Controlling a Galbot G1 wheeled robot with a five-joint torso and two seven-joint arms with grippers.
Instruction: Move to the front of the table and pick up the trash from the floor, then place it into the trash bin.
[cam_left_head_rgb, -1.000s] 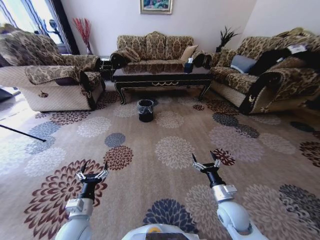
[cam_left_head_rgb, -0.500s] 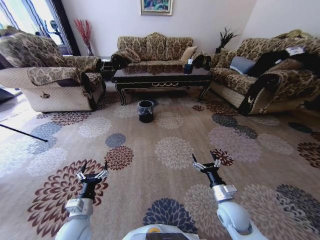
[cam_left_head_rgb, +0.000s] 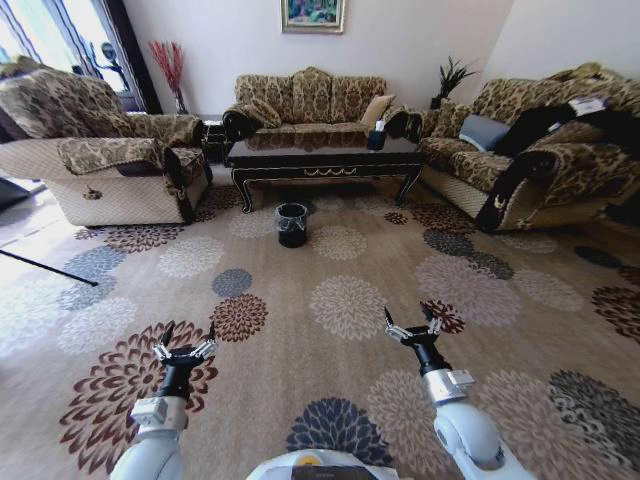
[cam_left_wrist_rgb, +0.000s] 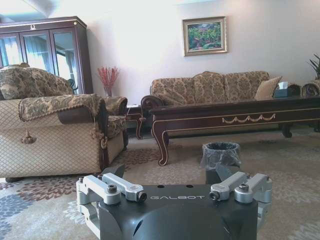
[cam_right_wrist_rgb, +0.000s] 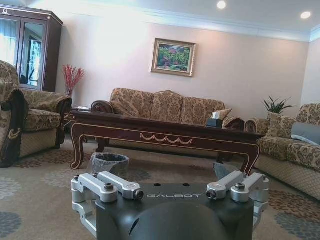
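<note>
Head view: both pincers, left pincer (cam_left_head_rgb: 184, 349) and right pincer (cam_left_head_rgb: 411, 329), gape empty above the floor (cam_left_head_rgb: 300, 300); the trash bin (cam_left_head_rgb: 291, 222) stands before the worktop (cam_left_head_rgb: 320, 155), far ahead; trash too small to discern.

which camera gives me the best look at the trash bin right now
The left wrist view: the trash bin stands nearly centred on the floor in front of the table, its clear liner plain. The right wrist view shows it partly behind the right gripper. The head view shows it small, from above.
</note>
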